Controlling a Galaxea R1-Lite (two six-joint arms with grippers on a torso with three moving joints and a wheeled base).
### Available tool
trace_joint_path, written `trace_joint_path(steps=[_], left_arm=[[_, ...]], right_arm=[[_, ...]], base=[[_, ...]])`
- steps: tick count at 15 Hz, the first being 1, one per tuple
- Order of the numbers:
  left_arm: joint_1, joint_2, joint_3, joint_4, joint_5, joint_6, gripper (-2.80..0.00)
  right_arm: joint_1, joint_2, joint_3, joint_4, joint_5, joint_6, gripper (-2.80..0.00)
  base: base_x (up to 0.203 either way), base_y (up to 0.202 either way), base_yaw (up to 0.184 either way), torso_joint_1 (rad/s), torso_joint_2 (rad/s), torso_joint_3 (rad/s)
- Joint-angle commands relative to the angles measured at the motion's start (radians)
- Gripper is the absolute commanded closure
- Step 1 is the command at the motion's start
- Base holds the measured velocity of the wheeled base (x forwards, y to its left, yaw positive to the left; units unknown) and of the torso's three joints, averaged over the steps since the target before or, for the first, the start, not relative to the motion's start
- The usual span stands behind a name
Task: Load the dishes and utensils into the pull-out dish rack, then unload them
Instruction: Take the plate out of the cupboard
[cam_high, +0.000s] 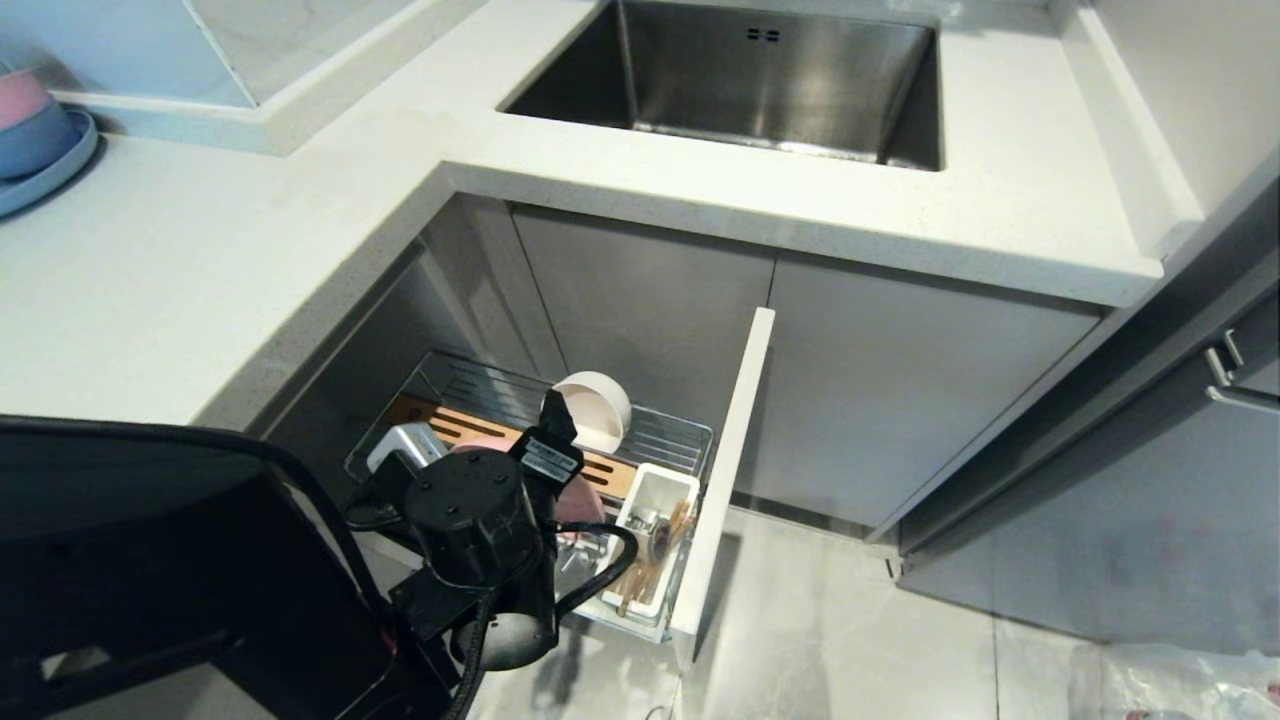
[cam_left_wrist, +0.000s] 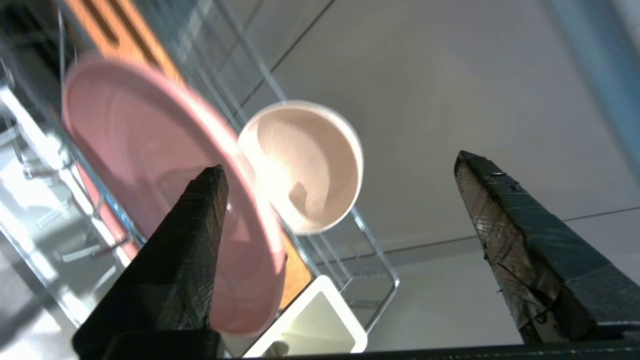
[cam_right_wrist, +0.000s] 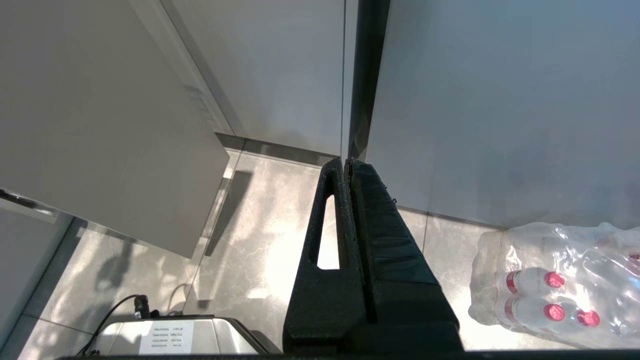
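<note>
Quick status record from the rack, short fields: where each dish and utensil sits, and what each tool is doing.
rack: pull-out dish rack drawn out under the counter
plate: pink plate standing on edge by the wood strip
bowl: cream bowl tipped on its side, behind the plate
utensils: chopsticks and spoon in the white utensil cup
left tool: left tool over the rack, fingers spread, holding nothing
right tool: right tool shut, parked over the floor, away from the rack

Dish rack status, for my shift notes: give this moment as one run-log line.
left gripper: open, over rack | plate: slotted upright | bowl: racked | utensil cup: filled | right gripper: shut, parked
</note>
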Motion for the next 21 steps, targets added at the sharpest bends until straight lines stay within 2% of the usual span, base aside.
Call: trace_joint_path(steps=[1, 2, 6, 11, 12, 13, 16, 19, 21], left_arm=[[-0.008, -0.054, 0.007, -0.008, 0.007, 0.007, -2.8], [-0.012, -0.069, 0.01, -0.008, 0.008, 0.017, 0.0], [-0.026, -0.139, 0.033, -0.008, 0.003, 0.129, 0.0], [-0.046, -0.28, 0.131, -0.008, 0.003, 0.395, 0.0], [-0.057, -0.321, 0.13, -0.008, -0.03, 0.447, 0.0], [-0.07, -0.339, 0.114, -0.007, -0.101, 0.468, 0.0], [-0.081, -0.417, 0.061, 0.15, -0.336, 0.484, 0.0], [-0.065, -0.427, 0.014, 0.194, -0.471, 0.487, 0.0], [-0.033, -0.459, 0.004, 0.264, -0.577, 0.487, 0.0]], right_arm=[[0.0, 0.001, 0.002, 0.0, 0.0, 0.0, 0.0], [0.0, 0.001, 0.002, 0.0, 0.0, -0.001, 0.0], [0.001, 0.001, 0.002, 0.0, 0.0, 0.0, 0.0], [0.001, 0.001, 0.002, 0.0, 0.0, 0.0, 0.0], [0.0, 0.001, 0.002, 0.0, 0.0, -0.001, 0.0], [0.001, 0.001, 0.002, 0.0, 0.0, 0.0, 0.0], [0.0, 0.001, 0.002, 0.0, 0.0, 0.0, 0.0], [0.001, 0.001, 0.002, 0.0, 0.0, 0.0, 0.0], [0.0, 0.001, 0.002, 0.0, 0.0, 0.0, 0.0]], base=[[0.0, 0.0, 0.0, 0.0, 0.0, 0.0], [0.0, 0.0, 0.0, 0.0, 0.0, 0.0], [0.0, 0.0, 0.0, 0.0, 0.0, 0.0], [0.0, 0.0, 0.0, 0.0, 0.0, 0.0], [0.0, 0.0, 0.0, 0.0, 0.0, 0.0], [0.0, 0.0, 0.0, 0.0, 0.0, 0.0], [0.0, 0.0, 0.0, 0.0, 0.0, 0.0], [0.0, 0.0, 0.0, 0.0, 0.0, 0.0], [0.0, 0.0, 0.0, 0.0, 0.0, 0.0]])
